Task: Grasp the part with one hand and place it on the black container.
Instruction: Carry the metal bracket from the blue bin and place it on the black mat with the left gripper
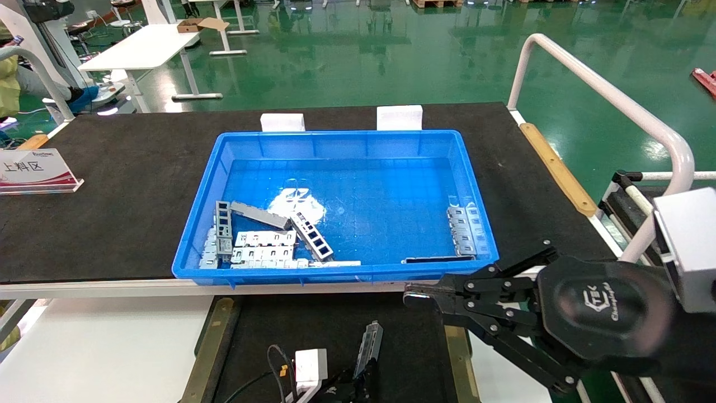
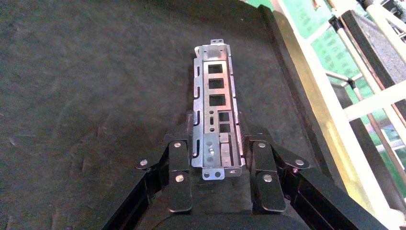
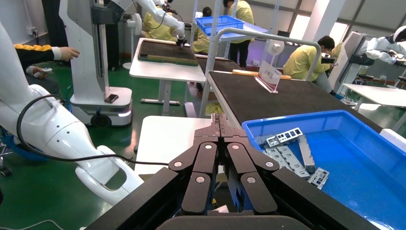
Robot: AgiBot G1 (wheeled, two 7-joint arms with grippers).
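Observation:
The part (image 1: 371,338), a narrow silver-grey channel bracket with rectangular cut-outs, sits between the fingers of my left gripper (image 1: 362,372) at the bottom centre, low over the black container (image 1: 279,330). In the left wrist view the fingers close on both side walls of the part (image 2: 214,72), near one end. The left gripper (image 2: 216,128) holds it lengthwise over the container's matte surface (image 2: 95,96). I cannot tell whether the part touches the surface. My right gripper (image 1: 411,295) is shut and empty, hovering by the blue bin's near right corner; it also shows in the right wrist view (image 3: 220,125).
The blue bin (image 1: 335,140) stands on the black table mat behind the container, with several metal parts at its near left (image 1: 263,246) and right (image 1: 464,229). Tan-brass strips (image 1: 210,347) edge the container. A sign (image 1: 33,170) stands far left and a white railing (image 1: 615,101) on the right.

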